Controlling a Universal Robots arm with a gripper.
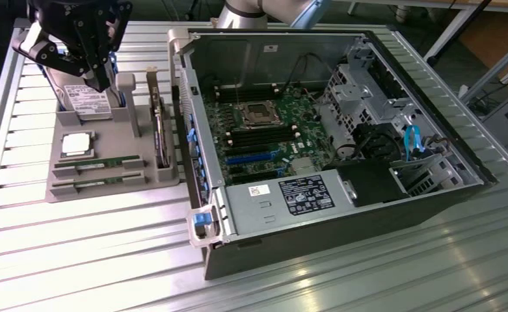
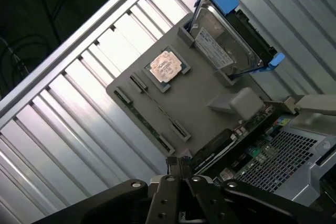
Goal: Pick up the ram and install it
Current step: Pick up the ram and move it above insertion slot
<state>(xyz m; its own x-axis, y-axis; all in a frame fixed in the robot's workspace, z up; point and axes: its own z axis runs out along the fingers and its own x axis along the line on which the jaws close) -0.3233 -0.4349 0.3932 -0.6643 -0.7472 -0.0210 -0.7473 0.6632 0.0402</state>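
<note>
Two ram sticks, long thin green boards, lie side by side in the slots of a grey holder tray (image 1: 149, 177). One ram (image 1: 95, 165) is just behind the other ram (image 1: 93, 184). In the wrist view the same pair shows edge-on as ram (image 2: 158, 107) and ram (image 2: 143, 120). My black gripper (image 1: 97, 81) hangs high above the tray, toward the right ends of the ram sticks. It is well apart from the ram sticks. Its fingertips (image 2: 179, 165) are pressed together with nothing between them.
On the tray also sit a square silver CPU (image 1: 76, 144) and an upright grey hard drive (image 1: 87, 99) with blue rails. An open computer case (image 1: 462, 149) lies at the exterior view's right, its motherboard (image 1: 271, 133) exposed. The slatted metal table (image 1: 89, 253) has free room in front.
</note>
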